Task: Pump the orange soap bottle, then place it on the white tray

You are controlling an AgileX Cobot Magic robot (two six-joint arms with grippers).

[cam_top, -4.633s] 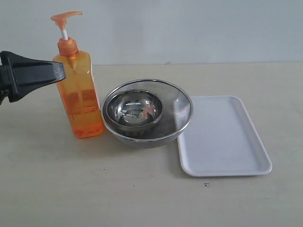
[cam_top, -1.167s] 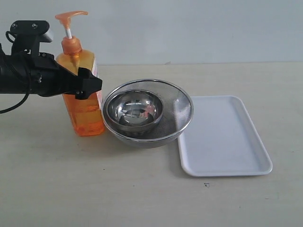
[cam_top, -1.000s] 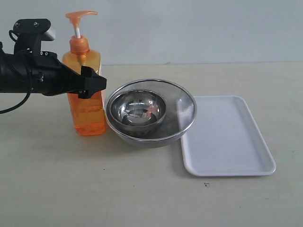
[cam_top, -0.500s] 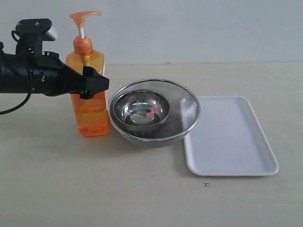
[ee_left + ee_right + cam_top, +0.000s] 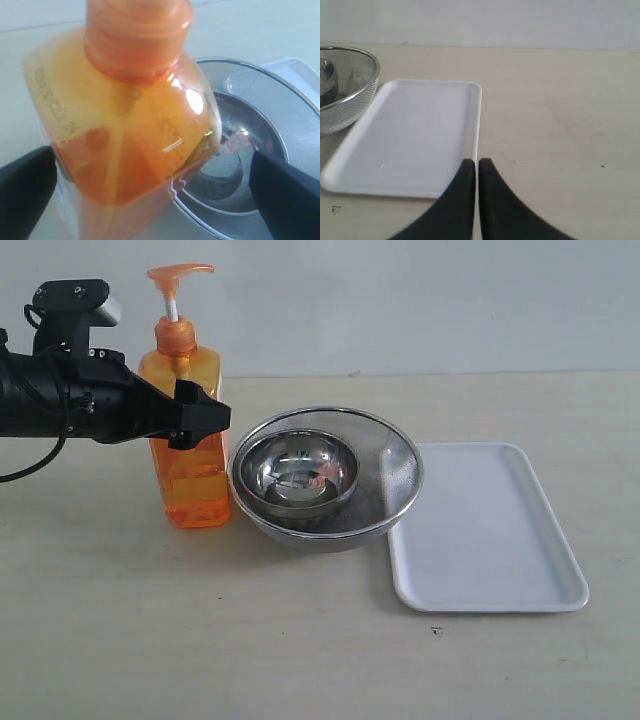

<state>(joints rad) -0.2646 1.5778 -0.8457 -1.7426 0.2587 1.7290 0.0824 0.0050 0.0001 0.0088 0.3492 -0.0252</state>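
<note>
The orange soap bottle point(image 5: 194, 478) stands upright on the table at the left, its pump head up, touching the steel bowls. My left gripper point(image 5: 207, 417) reaches in from the left at the bottle's shoulder. In the left wrist view the bottle point(image 5: 130, 130) sits between the wide-apart fingers of the left gripper point(image 5: 152, 170), which is open: one finger is at the bottle's side, the other stands off it. The white tray point(image 5: 490, 530) lies flat at the right, also in the right wrist view point(image 5: 420, 130). My right gripper point(image 5: 477, 162) is shut and empty, near the tray's edge.
Nested steel bowls point(image 5: 325, 480) sit between bottle and tray, touching both; they show in the left wrist view point(image 5: 240, 150) and at the edge of the right wrist view point(image 5: 345, 85). A pale wall stands behind the table.
The left gripper came in from the left and opened wider at the bottle's shoulder. Bottle, bowls and tray all slid slightly right. Nothing but the right gripper has moved over the last half second.
</note>
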